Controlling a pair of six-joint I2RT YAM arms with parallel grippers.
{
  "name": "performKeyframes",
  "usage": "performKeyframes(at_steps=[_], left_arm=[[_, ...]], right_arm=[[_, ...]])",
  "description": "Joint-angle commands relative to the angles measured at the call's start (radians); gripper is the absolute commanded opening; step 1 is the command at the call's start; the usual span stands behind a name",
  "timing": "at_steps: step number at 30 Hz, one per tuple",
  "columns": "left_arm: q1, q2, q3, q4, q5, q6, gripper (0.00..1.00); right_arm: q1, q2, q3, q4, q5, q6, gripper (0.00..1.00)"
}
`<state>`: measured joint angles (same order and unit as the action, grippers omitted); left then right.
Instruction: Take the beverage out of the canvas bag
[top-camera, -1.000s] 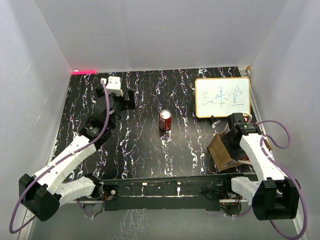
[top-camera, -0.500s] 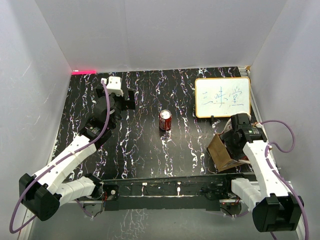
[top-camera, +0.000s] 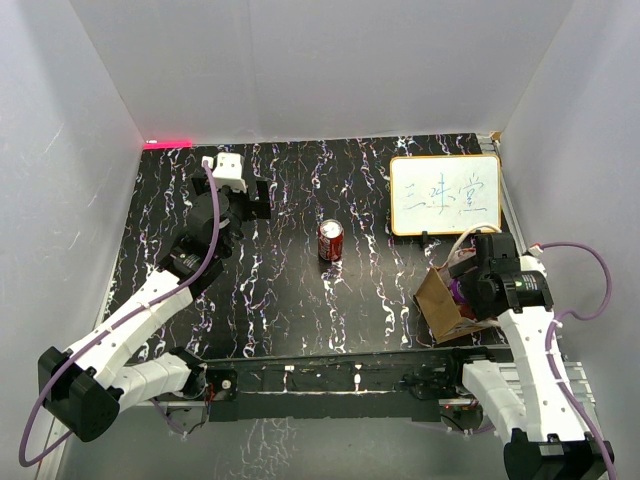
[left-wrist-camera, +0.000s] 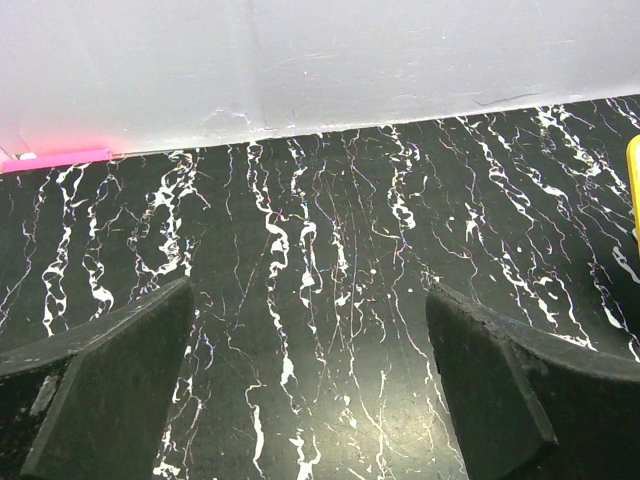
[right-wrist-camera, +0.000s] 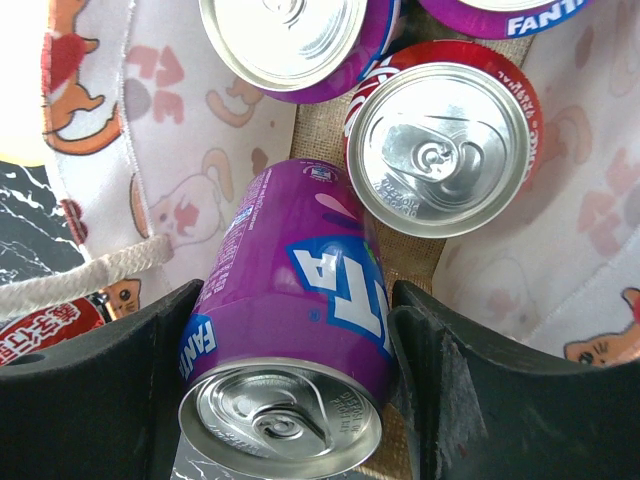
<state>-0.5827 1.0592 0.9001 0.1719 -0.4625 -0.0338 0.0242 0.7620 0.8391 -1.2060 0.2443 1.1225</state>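
Right jaws: clenched on the purple Fanta can (right-wrist-camera: 290, 330), pinching its sides.
Can's place: at the mouth of the canvas bag (top-camera: 437, 300), 4 o'clock on the bench (top-camera: 290, 300).
Do well: lift straight up, clearing the rope handle (right-wrist-camera: 90, 275) at the can's 9 o'clock.
Left jaws: released, holding nothing.

The right claw (top-camera: 463, 289) grips a purple can (top-camera: 456, 293) at the canvas bag (top-camera: 434, 299).

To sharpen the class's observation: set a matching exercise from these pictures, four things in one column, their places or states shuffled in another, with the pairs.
1 red can
2 purple Fanta can
3 white board
4 left gripper

A far right of the table
B open, holding nothing
C between the fingers of the right gripper
D upright, mid-table

Pairs: 1-D, 2-C, 3-A, 4-B
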Motion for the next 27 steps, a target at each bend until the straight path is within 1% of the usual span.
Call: performKeyframes(at_steps=[1, 8, 16, 19, 23, 27], left_arm=[[-0.003, -0.004, 0.002, 0.018, 0.001, -0.004, 0.97], [-0.003, 0.0, 0.003, 0.018, 0.002, -0.006, 0.97], [-0.003, 0.002, 0.003, 0.016, 0.008, -0.013, 0.97], [-0.004, 0.002, 0.004, 0.014, 0.008, -0.014, 0.97], [-0.005, 0.0, 0.005, 0.012, 0.01, -0.016, 0.97], [-0.003, -0.003, 0.006, 0.012, 0.01, -0.019, 0.97]], right_arm=[[0.002, -0.028, 0.102, 0.016, 0.058, -0.003, 0.08], [0.002, -0.097, 0.181, -0.016, 0.1, -0.03, 0.08], [0.002, -0.188, 0.278, -0.017, 0.089, -0.063, 0.08], [0.002, -0.225, 0.313, -0.001, 0.083, -0.108, 0.08], [0.003, -0.3, 0.319, 0.116, 0.02, -0.226, 0.08], [0.003, -0.348, 0.268, 0.315, -0.183, -0.422, 0.08]])
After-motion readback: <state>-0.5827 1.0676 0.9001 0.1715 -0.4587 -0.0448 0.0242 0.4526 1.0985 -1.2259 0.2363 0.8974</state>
